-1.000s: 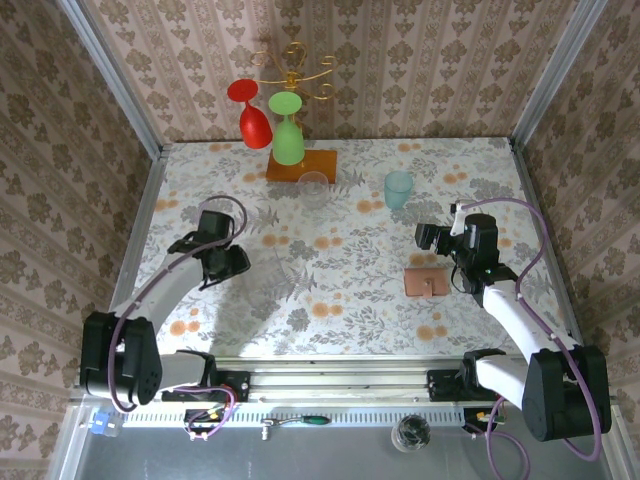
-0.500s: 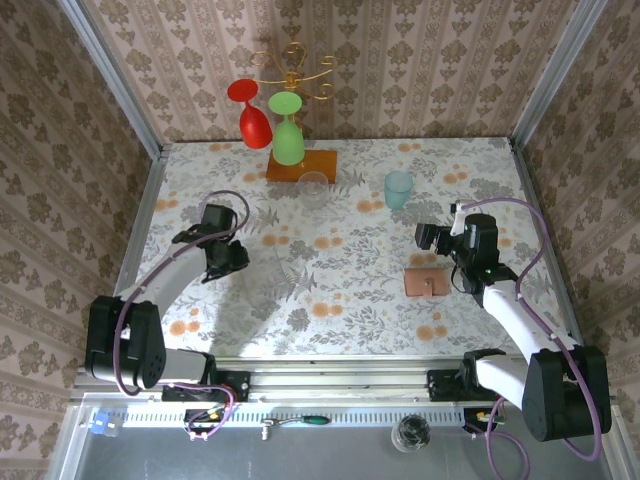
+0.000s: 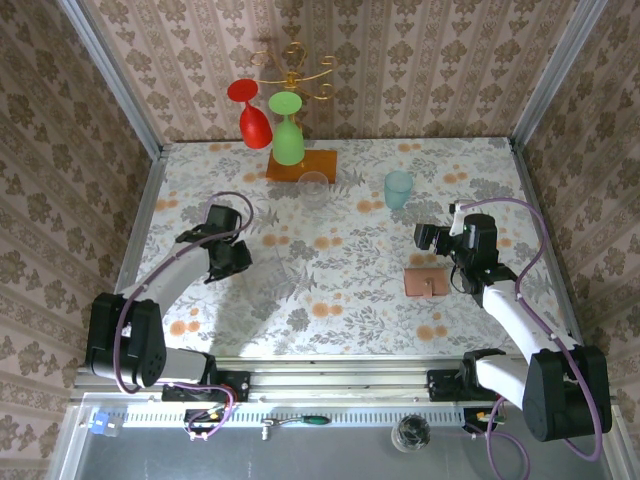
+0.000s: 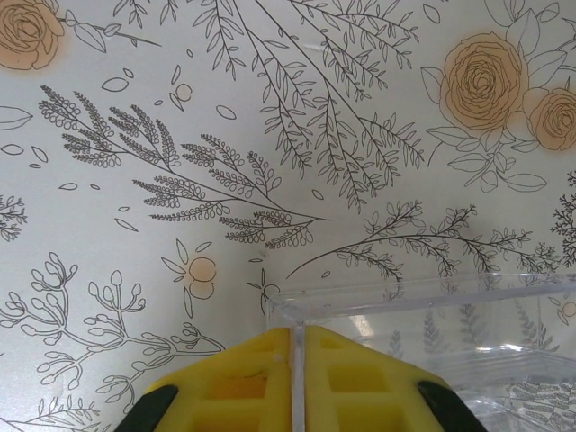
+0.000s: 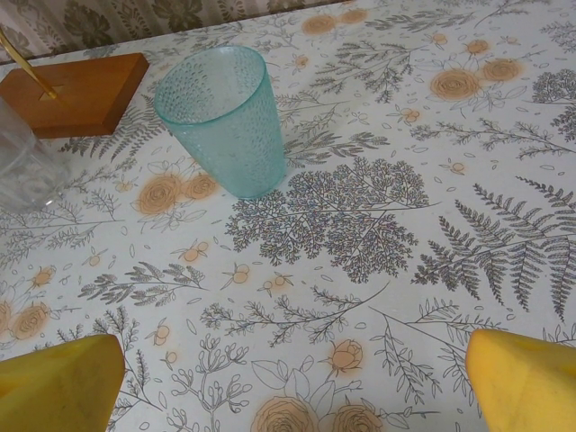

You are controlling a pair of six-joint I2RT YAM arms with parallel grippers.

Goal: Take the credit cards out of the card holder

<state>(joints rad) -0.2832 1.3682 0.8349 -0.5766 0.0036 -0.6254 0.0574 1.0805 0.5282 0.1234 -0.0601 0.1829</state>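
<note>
Card holder (image 3: 427,283), seen from above, lies folded shut on the table's right side with no cards out. The right gripper (image 3: 428,237) hovers just beyond it, and the left gripper (image 3: 228,259) is well apart.

Left wrist: yellow pads pressed together, a clear plastic edge (image 4: 432,306) at their tips; pinched or not, I cannot tell.

Right wrist: jaws spread wide, empty, facing a teal cup (image 5: 222,120).

Step 1, I'd say: come down and open that holder.

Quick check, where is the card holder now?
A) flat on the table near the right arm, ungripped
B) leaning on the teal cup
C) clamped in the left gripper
A: the card holder lies flat on the table, apart from the open right gripper.
</note>
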